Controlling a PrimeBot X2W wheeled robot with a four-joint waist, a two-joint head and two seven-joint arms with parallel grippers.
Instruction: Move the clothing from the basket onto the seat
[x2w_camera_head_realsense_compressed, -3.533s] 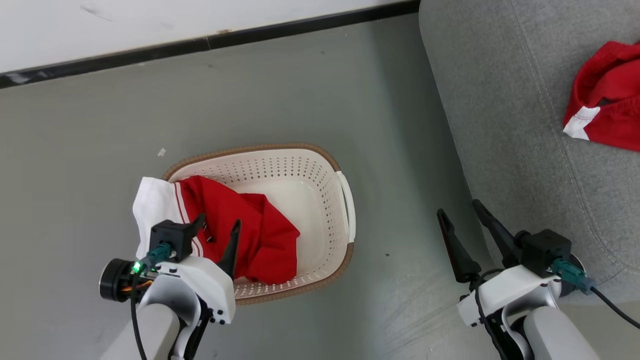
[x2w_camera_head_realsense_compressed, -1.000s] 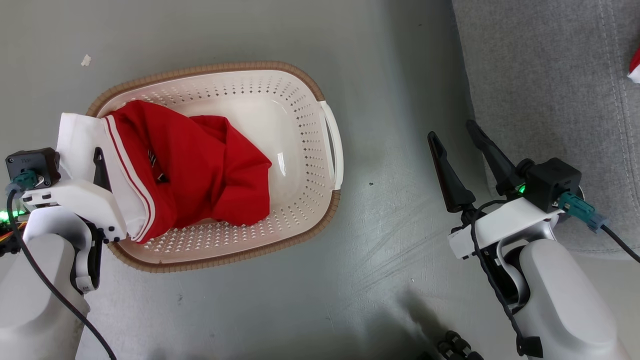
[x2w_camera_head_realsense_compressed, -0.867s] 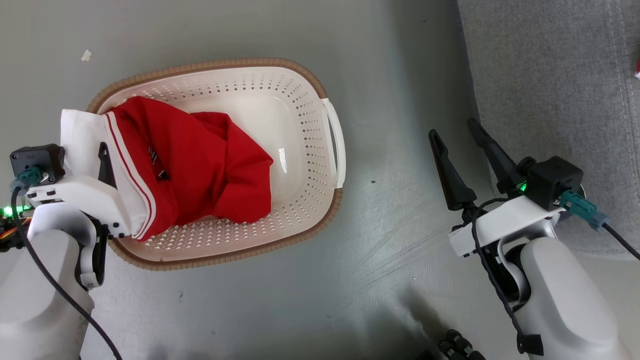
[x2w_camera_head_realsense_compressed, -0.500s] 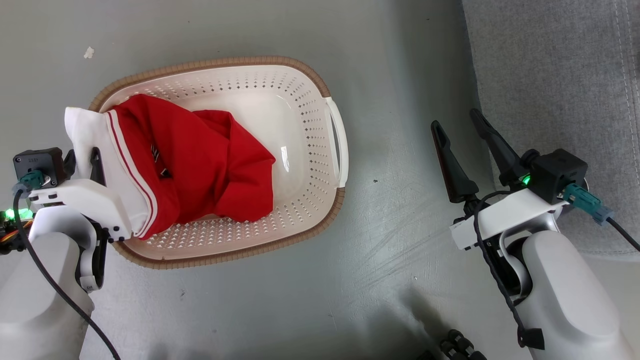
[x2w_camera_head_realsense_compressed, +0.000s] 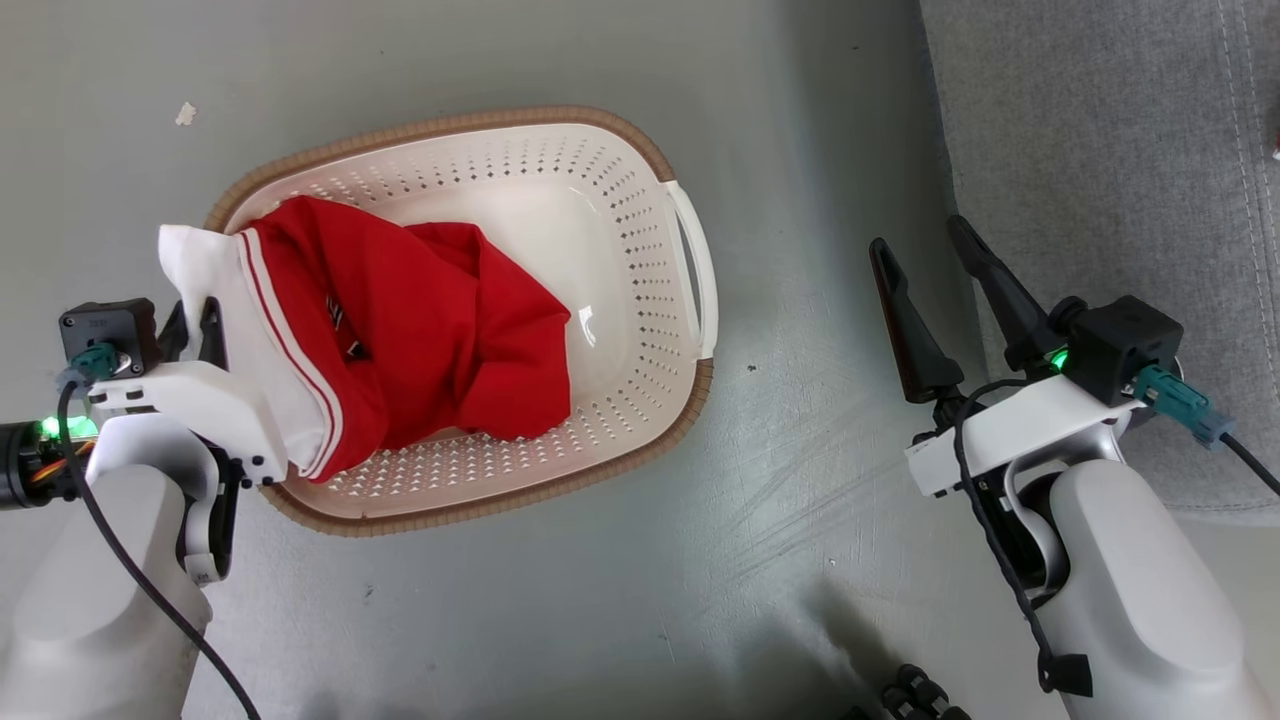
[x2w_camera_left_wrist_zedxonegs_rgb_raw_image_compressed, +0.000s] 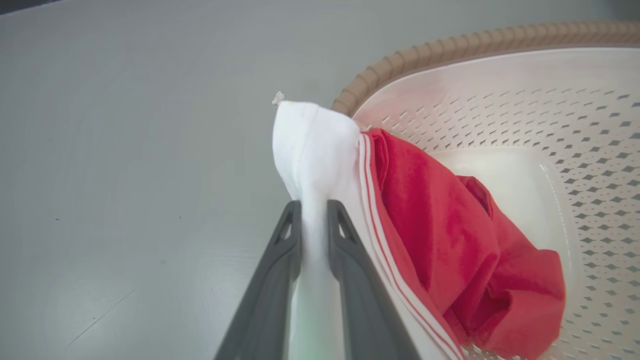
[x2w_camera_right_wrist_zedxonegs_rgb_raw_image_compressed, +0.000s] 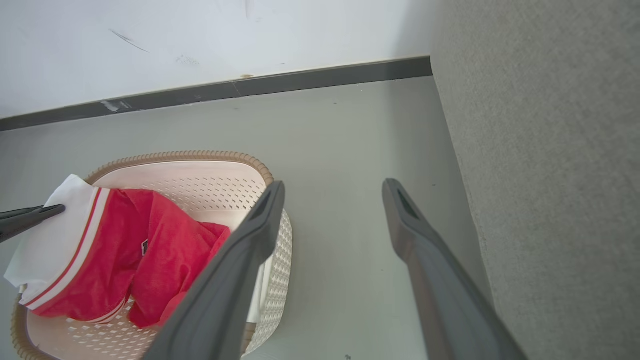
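Note:
The clothing (x2w_camera_head_realsense_compressed: 420, 330) is a red garment with white stripes and a white trim, lying in the basket (x2w_camera_head_realsense_compressed: 640, 150) with its trim draped over the left rim. My left gripper (x2w_camera_head_realsense_compressed: 195, 320) is shut on that white trim, which the left wrist view shows pinched between the two dark fingers (x2w_camera_left_wrist_zedxonegs_rgb_raw_image_compressed: 314, 205) beside the red cloth (x2w_camera_left_wrist_zedxonegs_rgb_raw_image_compressed: 440, 240) and the brown rim (x2w_camera_left_wrist_zedxonegs_rgb_raw_image_compressed: 450, 47). My right gripper (x2w_camera_head_realsense_compressed: 920, 235) hangs open with nothing in it over the floor between basket and seat (x2w_camera_head_realsense_compressed: 1100, 150). The right wrist view shows its spread fingers (x2w_camera_right_wrist_zedxonegs_rgb_raw_image_compressed: 334, 184), the clothing (x2w_camera_right_wrist_zedxonegs_rgb_raw_image_compressed: 150, 250), the basket (x2w_camera_right_wrist_zedxonegs_rgb_raw_image_compressed: 200, 155) and the seat (x2w_camera_right_wrist_zedxonegs_rgb_raw_image_compressed: 550, 150).
Grey floor (x2w_camera_head_realsense_compressed: 800, 450) lies between the basket and the seat's rounded edge. A small white scrap (x2w_camera_head_realsense_compressed: 186, 113) lies on the floor beyond the basket. A white wall with a dark baseboard (x2w_camera_right_wrist_zedxonegs_rgb_raw_image_compressed: 250, 90) runs behind the basket. Small dark objects (x2w_camera_head_realsense_compressed: 920, 695) sit at the bottom edge.
My left gripper has closed onto the white trim, bunching it up. It has shifted slightly right, and the basket has slid and turned a little with it. The right gripper stays open.

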